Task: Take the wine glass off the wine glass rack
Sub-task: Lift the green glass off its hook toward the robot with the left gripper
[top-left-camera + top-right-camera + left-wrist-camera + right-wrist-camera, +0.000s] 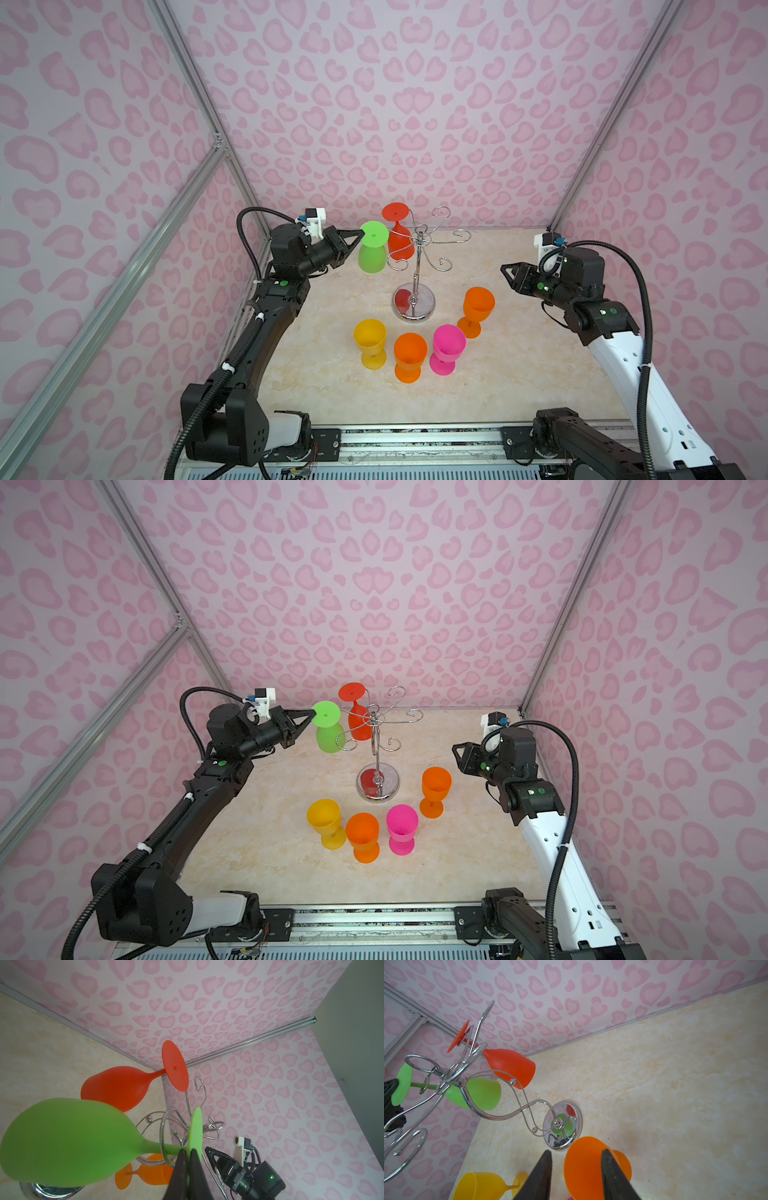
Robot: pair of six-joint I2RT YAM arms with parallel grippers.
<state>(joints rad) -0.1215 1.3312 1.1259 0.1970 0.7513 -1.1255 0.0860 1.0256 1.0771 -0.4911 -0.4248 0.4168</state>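
Cream marbled laminate forms the tabletop (519, 365), edged on the near side by an aluminium rail (415, 436). Four goblets stand upright near centre: yellow glass (370, 340), orange glass (410, 355), pink glass (448, 345) and, farther right, second orange glass (478, 307). Behind them stands the wine glass rack (424, 305). The right gripper (505, 270) hovers well to its right, jaws partly apart, empty. The left gripper (188, 1153) is pinched onto the foot of the green wine glass (371, 255), which hangs inverted on the rack's left hook; a red glass (399, 245) hangs farther back. Pink heart-print walls (415, 104) and aluminium frame posts (199, 95) enclose the cell.
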